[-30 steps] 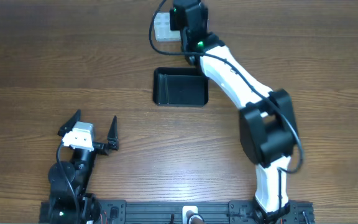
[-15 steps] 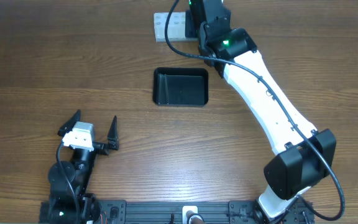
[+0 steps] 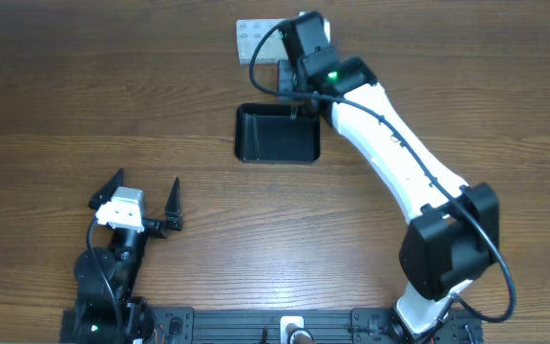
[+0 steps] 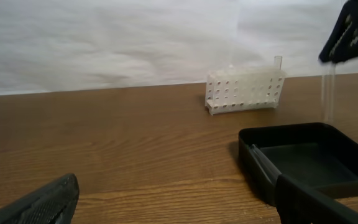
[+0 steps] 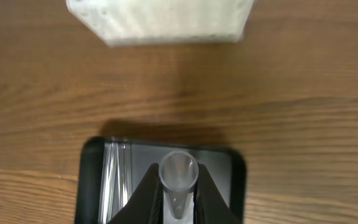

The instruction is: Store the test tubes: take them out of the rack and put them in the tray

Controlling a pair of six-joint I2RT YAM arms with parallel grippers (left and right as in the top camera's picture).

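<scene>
The right arm's black two-finger gripper (image 5: 179,190) hangs over the black rectangular plastic tray (image 3: 277,156), its fingers closed on a clear glass test tube (image 5: 179,169) that it holds upright, open mouth upward. In the left wrist view this tube hangs straight down from the gripper, with its lower end above the tray's far side and clear of the tray floor. Inside the tray, a second clear test tube (image 5: 113,180) lies flat along one side wall. The white perforated plastic rack (image 3: 259,40) stands on the brown wood-grain table (image 3: 113,86) just beyond the tray, near it but apart from it – a strip of bare wood shows between them. One more clear tube (image 4: 278,61) stands upright in the rack at the end nearer the right arm, its rim poking above the top. The left arm's black gripper (image 3: 146,183) sits well apart from the tray, close to its own base, with the fingers spread wide and nothing between them.
</scene>
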